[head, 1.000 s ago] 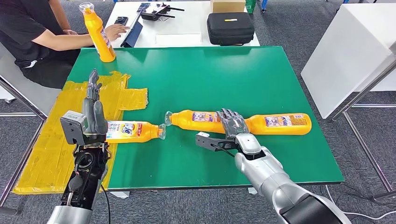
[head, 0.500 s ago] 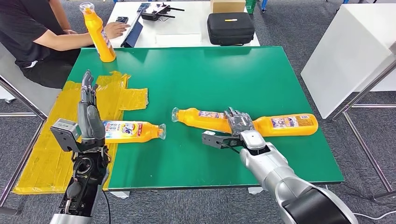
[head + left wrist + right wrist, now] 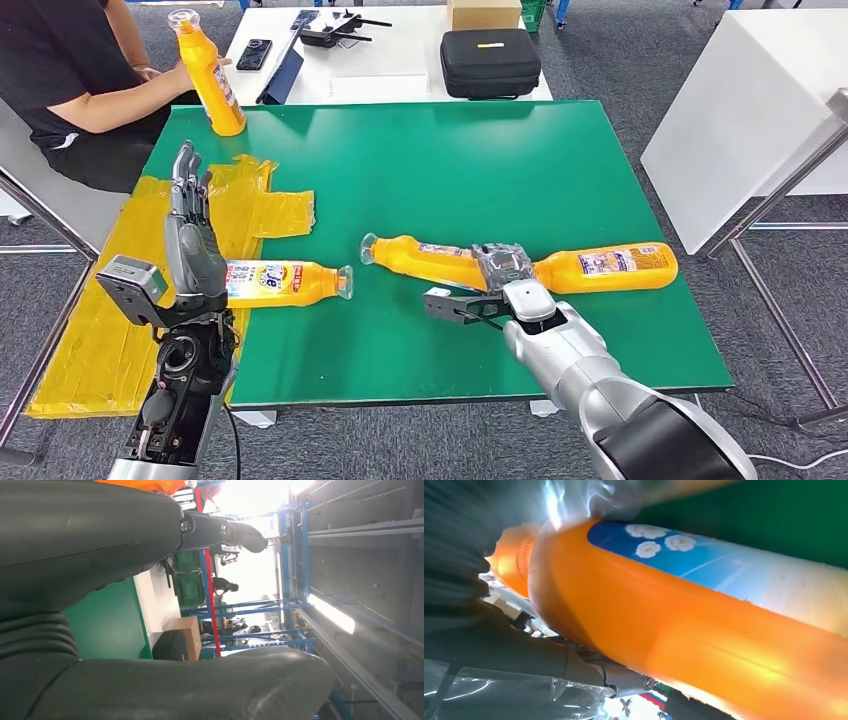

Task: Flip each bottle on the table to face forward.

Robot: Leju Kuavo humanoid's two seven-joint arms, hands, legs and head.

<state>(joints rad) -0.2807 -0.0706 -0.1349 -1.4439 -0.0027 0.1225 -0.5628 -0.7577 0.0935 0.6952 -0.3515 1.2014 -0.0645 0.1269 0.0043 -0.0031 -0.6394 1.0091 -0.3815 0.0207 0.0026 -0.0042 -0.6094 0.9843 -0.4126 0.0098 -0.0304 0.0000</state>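
- Orange plastic detergent bottle lay on its side mid green table, base to neck with a second orange bottle; the right hand wrapped its waist. Stiff, slick and probably light, it should roll best held at the labelled body. Since the earlier frame its cap end had swung slightly.
- Left hand hung open-fingered beside a third lying bottle.
- Right wrist view: glossy orange wall against the fingers.
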